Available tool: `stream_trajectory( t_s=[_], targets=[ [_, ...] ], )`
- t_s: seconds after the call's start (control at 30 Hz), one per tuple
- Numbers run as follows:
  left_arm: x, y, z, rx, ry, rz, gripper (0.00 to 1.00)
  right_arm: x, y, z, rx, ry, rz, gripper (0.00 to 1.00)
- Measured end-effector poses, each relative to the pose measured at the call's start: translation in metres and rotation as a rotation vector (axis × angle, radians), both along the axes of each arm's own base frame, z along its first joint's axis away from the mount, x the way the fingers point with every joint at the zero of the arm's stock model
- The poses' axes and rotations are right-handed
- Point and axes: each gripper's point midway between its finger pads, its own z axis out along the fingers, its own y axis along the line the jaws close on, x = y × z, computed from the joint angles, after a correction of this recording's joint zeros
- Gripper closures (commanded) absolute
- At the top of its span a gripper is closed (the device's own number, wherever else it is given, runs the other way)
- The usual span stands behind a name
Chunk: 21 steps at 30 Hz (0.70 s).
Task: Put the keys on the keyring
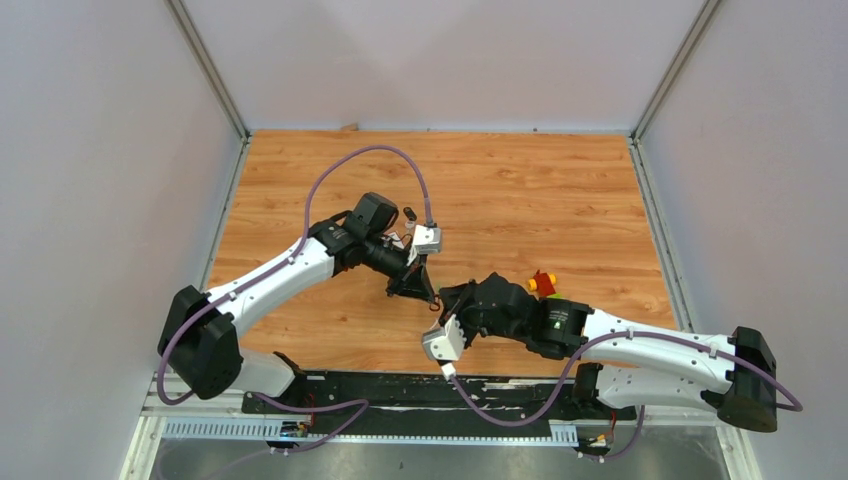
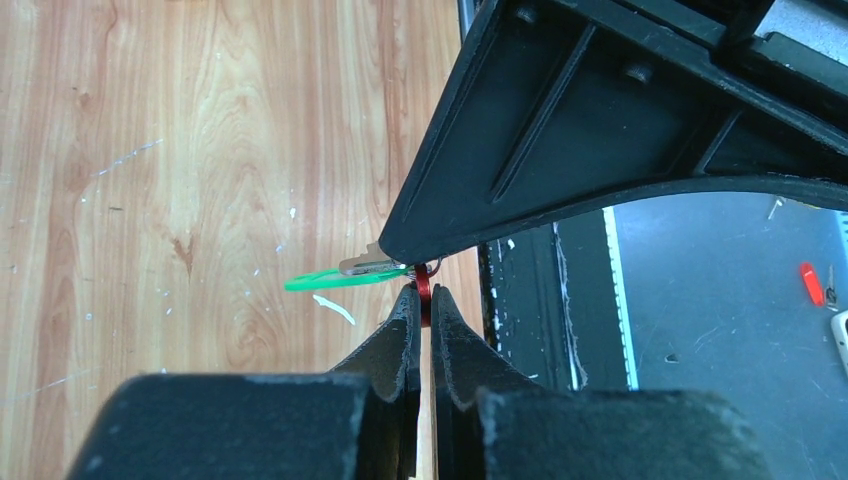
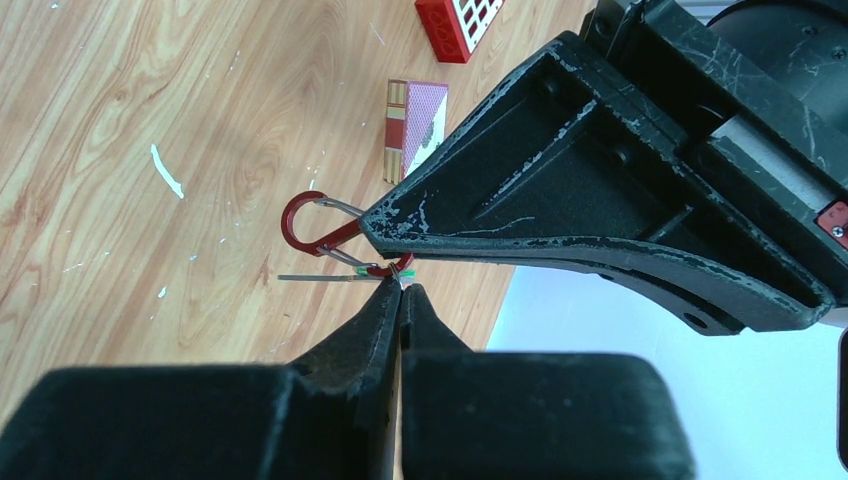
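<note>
Both grippers meet tip to tip above the table's near middle. My left gripper (image 2: pixel 422 292) (image 1: pixel 428 296) is shut on the keyring (image 3: pixel 300 226), a red wire-gated clip whose edge (image 2: pixel 422 280) shows between the left tips. My right gripper (image 3: pixel 400 287) (image 1: pixel 446 298) is shut at the head end of the green-headed key (image 2: pixel 330 279), right against the keyring's lower curve. The key's thin metal blade (image 3: pixel 315 277) sticks out level to the left. A small dark thing (image 1: pixel 409 213) lies beyond the left wrist; it is too small to tell whether it is the black key.
A red box with white squares (image 3: pixel 458 18) and a maroon card box (image 3: pixel 415 125) lie on the wood behind the keyring. A red-yellow-green toy block cluster (image 1: pixel 542 284) sits beside the right arm. The table's near edge and black base rail (image 2: pixel 530 300) are just below the grippers.
</note>
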Motion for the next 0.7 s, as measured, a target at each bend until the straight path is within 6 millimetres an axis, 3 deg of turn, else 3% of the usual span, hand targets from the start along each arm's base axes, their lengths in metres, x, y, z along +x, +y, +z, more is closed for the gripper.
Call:
stream_trajectory(
  t_s=[0.17,0.43,0.7],
  targets=[
    [0.001,0.0,0.004,-0.012,-0.028,0.001,1.0,0.004,0.0,0.004,0.012,-0.017,-0.019,0.92],
    [-0.023,0.004,0.006,-0.008,0.002,-0.054,1.0,0.032,-0.009,0.026,0.099,-0.057,-0.138,0.84],
    [-0.025,0.006,0.013,-0.025,-0.027,-0.052,1.0,0.034,-0.027,0.053,0.255,0.034,-0.164,0.74]
  ],
)
